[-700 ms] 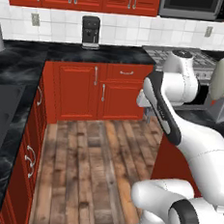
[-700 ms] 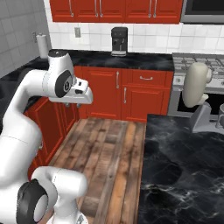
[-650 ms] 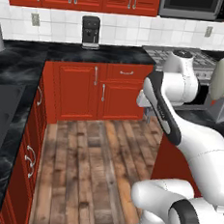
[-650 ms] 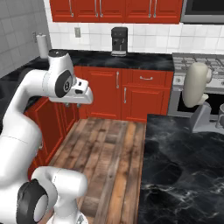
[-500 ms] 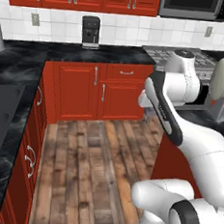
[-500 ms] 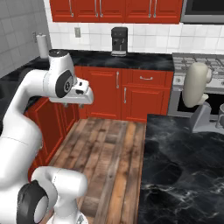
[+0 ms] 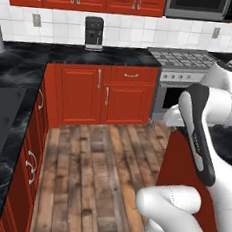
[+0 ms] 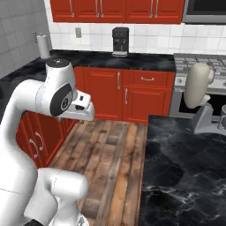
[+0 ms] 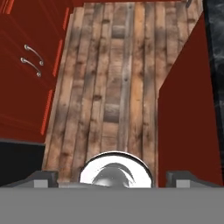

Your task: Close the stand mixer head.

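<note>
Hand view looks down on the wooden floor (image 9: 118, 83), with the gripper (image 9: 113, 178) at the bottom; its grey fingertips (image 9: 43, 178) stand wide apart, holding nothing. Farther off, the mixer head (image 8: 197, 84) is tilted up on its grey stand (image 8: 208, 118) at the black counter's (image 8: 176, 167) far edge. A coffee machine (image 8: 120, 42) stands against the back wall.
</note>
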